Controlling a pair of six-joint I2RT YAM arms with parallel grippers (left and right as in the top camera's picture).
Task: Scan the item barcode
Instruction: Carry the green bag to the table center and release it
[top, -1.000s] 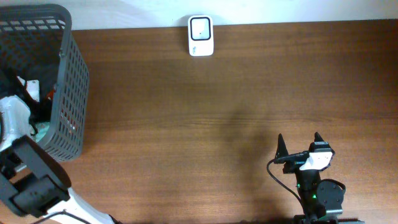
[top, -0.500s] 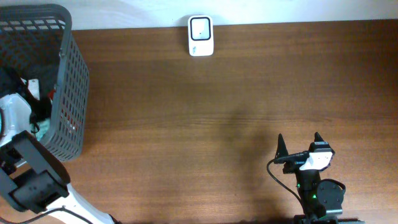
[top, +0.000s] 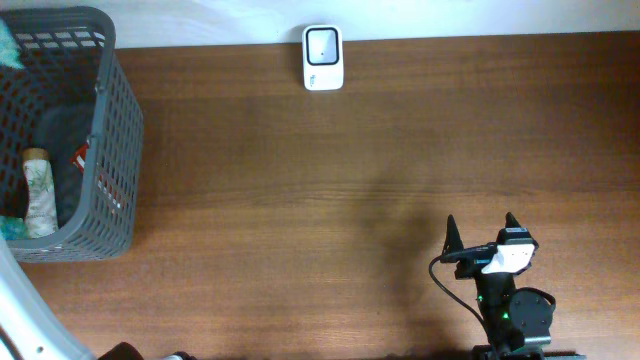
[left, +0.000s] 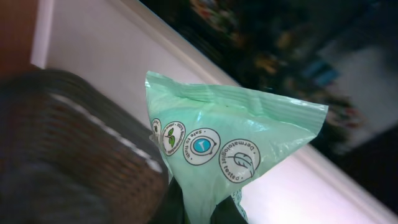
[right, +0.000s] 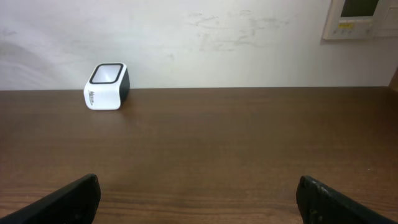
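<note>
A pale green plastic packet with round printed symbols fills the left wrist view. My left gripper is shut on its lower end, and the dark fingers pinch the film from both sides. No barcode shows on the visible face. The white barcode scanner stands at the table's far edge, also seen in the right wrist view. My right gripper rests open near the front right, nothing between its fingers.
A grey mesh basket sits at the far left, its rim also in the left wrist view. Inside lie a bottle and a red-labelled item. A white wall runs behind the table.
My left gripper shut on the green packet inside the basket and lifted it out. The left arm no longer covers the basket. The right arm has not moved.
</note>
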